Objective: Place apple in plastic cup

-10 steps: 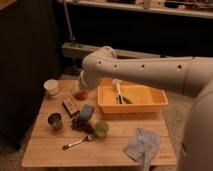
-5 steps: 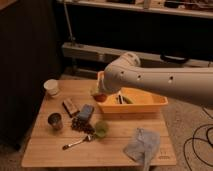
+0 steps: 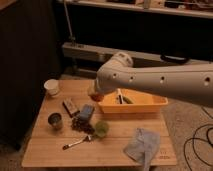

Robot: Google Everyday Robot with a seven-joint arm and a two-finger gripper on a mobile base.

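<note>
Gripper (image 3: 94, 92) sits at the left tip of the white arm (image 3: 160, 84), which reaches in from the right. It is pressed together on the apple (image 3: 97, 96). Only a patch of orange-red shows under the arm's rounded end, so I cannot tell how the fruit sits in the pinch.

Nearest on the wooden table (image 3: 50, 152) lie a utensil (image 3: 76, 142), left of centre, and a crumpled grey-blue cloth (image 3: 142, 146) to the right. Just beyond the utensil stands the plastic cup (image 3: 102, 128), light green and upright with its mouth up. It is just beside, perhaps touching, the dark grapes (image 3: 82, 125) on its left. A dark metallic cup (image 3: 55, 120) stands farther left, well apart. Behind the grapes lie a blue packet (image 3: 86, 111) and a brown bar (image 3: 71, 106).

Farther back hangs the gripper with the apple, seemingly clear of the table, at the left end of the yellow bin (image 3: 134, 103). A white cup (image 3: 51, 86) stands far left.

The coming move turns on this: the plastic cup lies on the near side of the gripper, a touch to its right, and lower. The carry should therefore come toward the near edge with a slight drift right, then go down. The apple looks about as wide as the cup's mouth, so I judge that centring over the rim matters. Any error to the left would land on the grapes.
</note>
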